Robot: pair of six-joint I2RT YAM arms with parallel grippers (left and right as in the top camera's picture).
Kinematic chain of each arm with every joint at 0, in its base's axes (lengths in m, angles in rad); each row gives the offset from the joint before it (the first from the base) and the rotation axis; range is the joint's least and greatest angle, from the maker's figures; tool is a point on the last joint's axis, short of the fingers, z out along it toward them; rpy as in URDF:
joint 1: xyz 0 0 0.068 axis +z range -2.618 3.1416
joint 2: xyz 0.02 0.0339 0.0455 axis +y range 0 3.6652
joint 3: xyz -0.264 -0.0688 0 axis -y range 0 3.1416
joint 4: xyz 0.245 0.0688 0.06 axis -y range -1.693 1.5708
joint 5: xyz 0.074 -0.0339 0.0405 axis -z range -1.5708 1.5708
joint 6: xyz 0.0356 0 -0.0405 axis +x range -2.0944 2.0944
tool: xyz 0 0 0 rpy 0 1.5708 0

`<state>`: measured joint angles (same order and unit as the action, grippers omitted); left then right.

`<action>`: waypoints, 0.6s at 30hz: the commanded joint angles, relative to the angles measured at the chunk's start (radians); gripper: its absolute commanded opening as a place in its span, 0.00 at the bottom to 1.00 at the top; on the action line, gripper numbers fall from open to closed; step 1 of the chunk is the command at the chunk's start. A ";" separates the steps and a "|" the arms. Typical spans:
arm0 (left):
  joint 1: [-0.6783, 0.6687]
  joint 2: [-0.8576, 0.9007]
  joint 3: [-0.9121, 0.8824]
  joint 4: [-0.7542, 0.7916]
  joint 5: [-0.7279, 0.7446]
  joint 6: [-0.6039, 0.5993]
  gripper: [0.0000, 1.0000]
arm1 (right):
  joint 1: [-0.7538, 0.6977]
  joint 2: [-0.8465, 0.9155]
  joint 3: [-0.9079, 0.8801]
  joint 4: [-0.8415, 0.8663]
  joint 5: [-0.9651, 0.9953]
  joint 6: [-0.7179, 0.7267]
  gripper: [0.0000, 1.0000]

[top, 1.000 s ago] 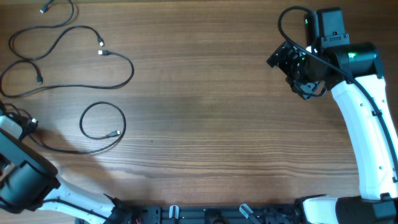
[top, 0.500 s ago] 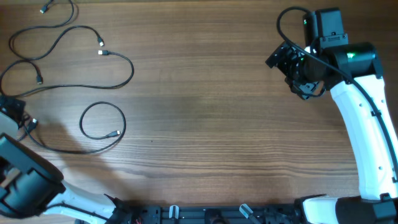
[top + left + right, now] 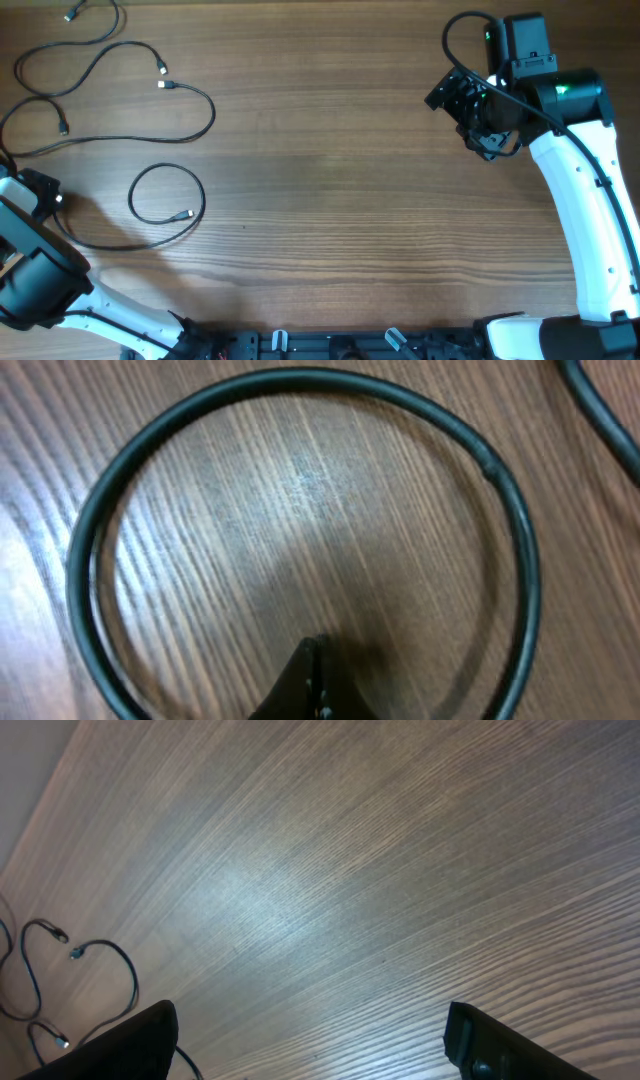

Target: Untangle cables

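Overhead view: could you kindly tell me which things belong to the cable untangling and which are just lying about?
Job: thin black cables, including the looped one; left hand, shut; right hand, open.
Not the job: wooden table; thick wire on the right arm.

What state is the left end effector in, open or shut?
Shut. In the left wrist view the left end effector shows its two tips pressed together with no gap, nothing visible between them, above the cable loop.
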<state>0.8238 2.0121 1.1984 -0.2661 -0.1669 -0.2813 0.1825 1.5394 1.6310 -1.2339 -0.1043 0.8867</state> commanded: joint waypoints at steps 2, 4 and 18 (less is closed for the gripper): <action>0.003 -0.077 0.001 0.009 -0.036 0.012 0.04 | 0.010 0.017 -0.010 0.001 -0.009 -0.020 0.87; 0.003 -0.161 0.001 0.027 -0.032 -0.002 0.04 | 0.011 0.017 -0.010 0.000 -0.009 -0.020 0.87; -0.137 -0.405 -0.002 -0.344 0.854 -0.197 0.52 | 0.011 0.017 -0.010 0.002 -0.009 -0.024 0.92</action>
<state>0.7818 1.5738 1.2057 -0.4957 0.4778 -0.4702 0.1883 1.5394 1.6310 -1.2339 -0.1043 0.8833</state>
